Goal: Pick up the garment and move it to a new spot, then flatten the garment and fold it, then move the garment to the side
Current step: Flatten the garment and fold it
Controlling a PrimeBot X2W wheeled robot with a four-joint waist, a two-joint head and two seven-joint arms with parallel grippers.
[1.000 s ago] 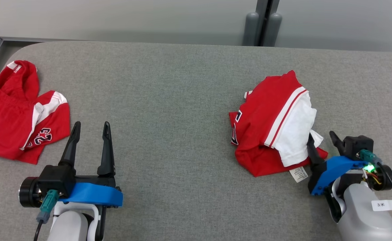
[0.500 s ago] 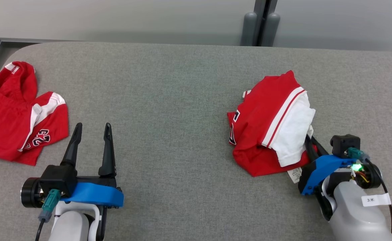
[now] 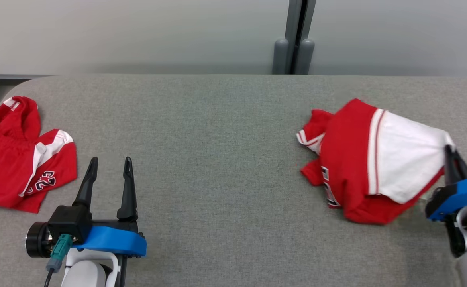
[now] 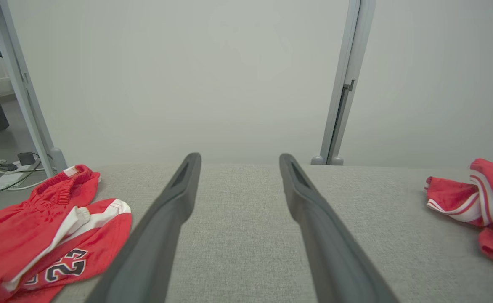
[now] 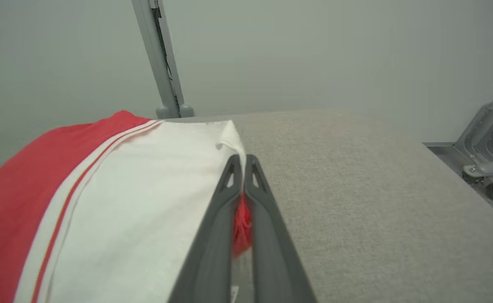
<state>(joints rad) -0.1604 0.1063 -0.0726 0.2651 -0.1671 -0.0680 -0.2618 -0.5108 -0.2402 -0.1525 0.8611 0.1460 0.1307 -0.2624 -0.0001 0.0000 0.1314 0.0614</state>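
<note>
Right claw (image 5: 241, 160) is pinched all the way down on the garment (image 3: 353, 159). There's a white hem at the tips and a wad of red cloth squeezed between the fingers (image 5: 213, 235). The garment sits at the right end of the worktop (image 3: 217, 139), toward the far side. It's thin knit, red body, with a broad white panel edged by a white band and a thin red stripe. The panel is drawn smooth and taut toward my claw. The red part on its left is crumpled, with a striped cuff sticking out and dark numerals along a fold.

Left claw (image 3: 110, 160) is at near left, fingers spread wide with nothing between them, low over the worktop.

Worktop is grey coarse-weave fabric with a rounded far-left corner.

Red shorts (image 3: 18, 159) are bunched at the far left edge. They have a gathered waistband, a white side stripe and a "23" print, and sit well apart from the garment.

Grey post (image 3: 295, 40) stands against the pale wall behind.
</note>
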